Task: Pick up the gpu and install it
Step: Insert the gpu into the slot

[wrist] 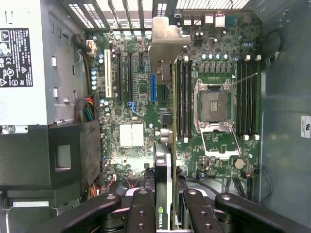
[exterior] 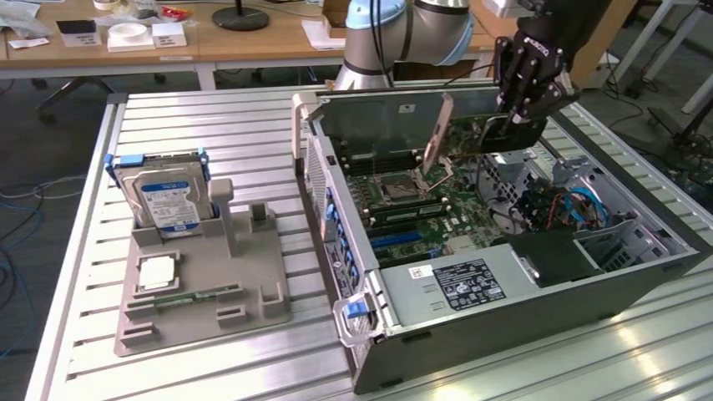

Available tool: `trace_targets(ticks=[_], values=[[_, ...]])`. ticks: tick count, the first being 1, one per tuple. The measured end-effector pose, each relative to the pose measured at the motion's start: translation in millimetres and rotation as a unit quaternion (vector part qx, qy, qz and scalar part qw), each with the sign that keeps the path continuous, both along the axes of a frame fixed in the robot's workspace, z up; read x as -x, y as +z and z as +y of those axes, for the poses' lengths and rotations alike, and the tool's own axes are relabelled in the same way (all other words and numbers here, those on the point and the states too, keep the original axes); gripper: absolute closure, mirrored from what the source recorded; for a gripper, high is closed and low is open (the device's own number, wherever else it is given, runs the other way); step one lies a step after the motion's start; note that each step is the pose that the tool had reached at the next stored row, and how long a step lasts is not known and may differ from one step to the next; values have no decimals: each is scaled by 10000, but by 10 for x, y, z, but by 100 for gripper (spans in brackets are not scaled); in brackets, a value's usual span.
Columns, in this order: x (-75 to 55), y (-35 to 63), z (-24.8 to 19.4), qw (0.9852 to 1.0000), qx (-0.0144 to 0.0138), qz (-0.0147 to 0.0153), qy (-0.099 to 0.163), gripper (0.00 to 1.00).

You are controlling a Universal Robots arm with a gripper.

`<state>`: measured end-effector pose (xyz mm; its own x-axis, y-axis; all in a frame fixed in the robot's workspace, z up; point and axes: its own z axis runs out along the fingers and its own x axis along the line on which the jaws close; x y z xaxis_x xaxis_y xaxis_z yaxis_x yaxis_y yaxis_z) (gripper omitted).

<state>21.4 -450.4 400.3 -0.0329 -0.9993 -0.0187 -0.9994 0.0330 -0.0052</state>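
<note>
My gripper is shut on the gpu, a dark card with a silver end bracket. It holds the card on edge above the open computer case, over the motherboard. In the wrist view the gpu appears edge-on between my fingers, its bracket toward the case's slotted rear wall. The card hangs over the board between the blue expansion slot and the memory slots, apart from the board.
A grey fixture at the exterior view's left holds a silver hard drive, a processor chip and a green memory stick. Inside the case are the power supply, an empty processor socket and cables.
</note>
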Motion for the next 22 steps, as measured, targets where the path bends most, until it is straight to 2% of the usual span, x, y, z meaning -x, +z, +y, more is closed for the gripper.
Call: trace_targets(ticks=[3, 13, 19, 22], values=[[1, -45, 0, 10000, 0, 0, -1, 73], [42, -62, -1, 10000, 0, 0, -1, 73], [52, -115, -57, 10000, -1, -1, 30, 73], [79, -165, -60, 10000, 0, 0, 44, 73]])
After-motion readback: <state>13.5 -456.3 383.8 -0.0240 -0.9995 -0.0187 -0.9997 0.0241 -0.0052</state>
